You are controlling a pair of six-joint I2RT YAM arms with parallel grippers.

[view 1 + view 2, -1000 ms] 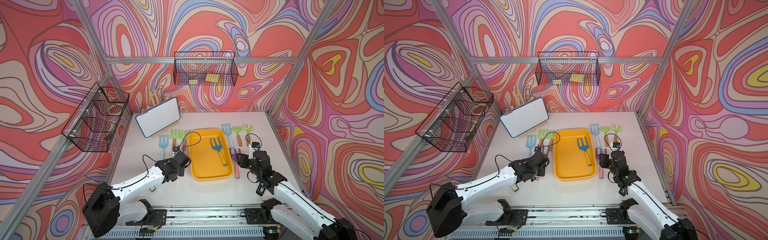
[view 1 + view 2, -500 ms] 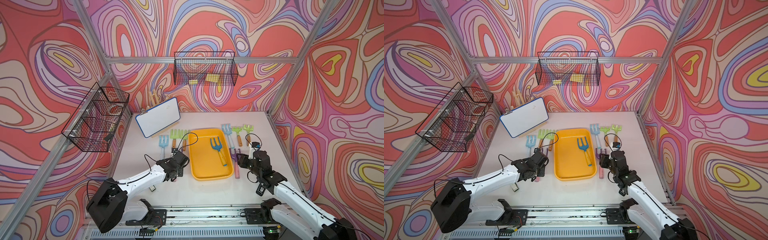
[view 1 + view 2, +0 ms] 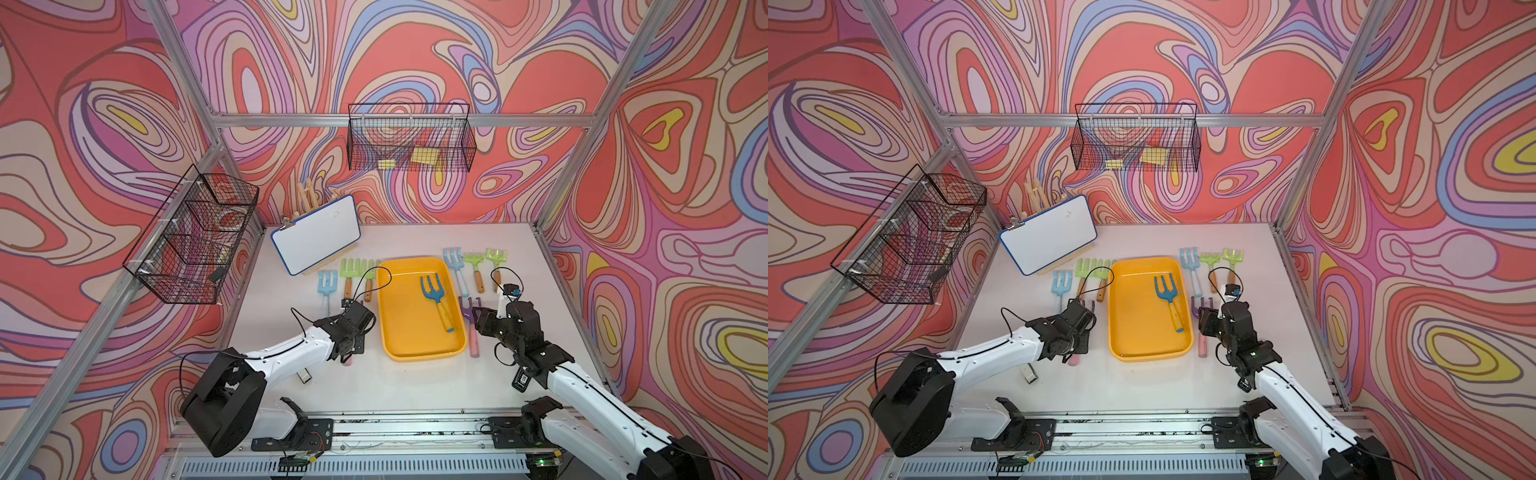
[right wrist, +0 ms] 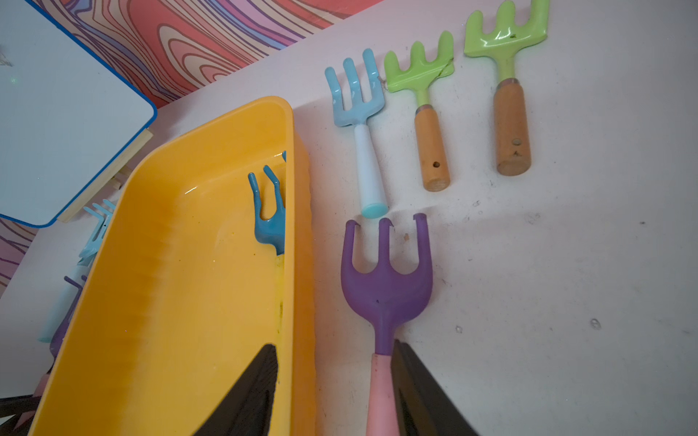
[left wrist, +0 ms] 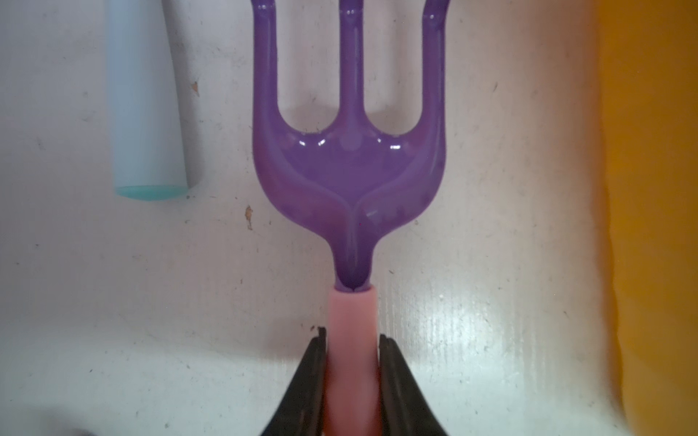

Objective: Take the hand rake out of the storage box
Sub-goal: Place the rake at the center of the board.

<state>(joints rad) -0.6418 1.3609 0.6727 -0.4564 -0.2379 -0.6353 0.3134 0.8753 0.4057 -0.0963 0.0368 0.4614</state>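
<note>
One blue rake (image 3: pixel 436 297) lies in the box (image 3: pixel 401 336), near its right wall, so the task looks unfinished. The left gripper (image 5: pixel 351 338) pinches the pink handle of a purple rake (image 5: pixel 349 170) flat on the table (image 3: pixel 415 386) just left of the box, probably laying it down there. The right gripper (image 4: pixel 334 345) is spread, straddling the box rim and the handle of a second purple rake (image 4: pixel 385 287), gripping nothing.

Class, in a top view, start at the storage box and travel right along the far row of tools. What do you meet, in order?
Storage box → dark-blue hand rake inside it → pale-blue rake → first green rake → second green rake.
</note>
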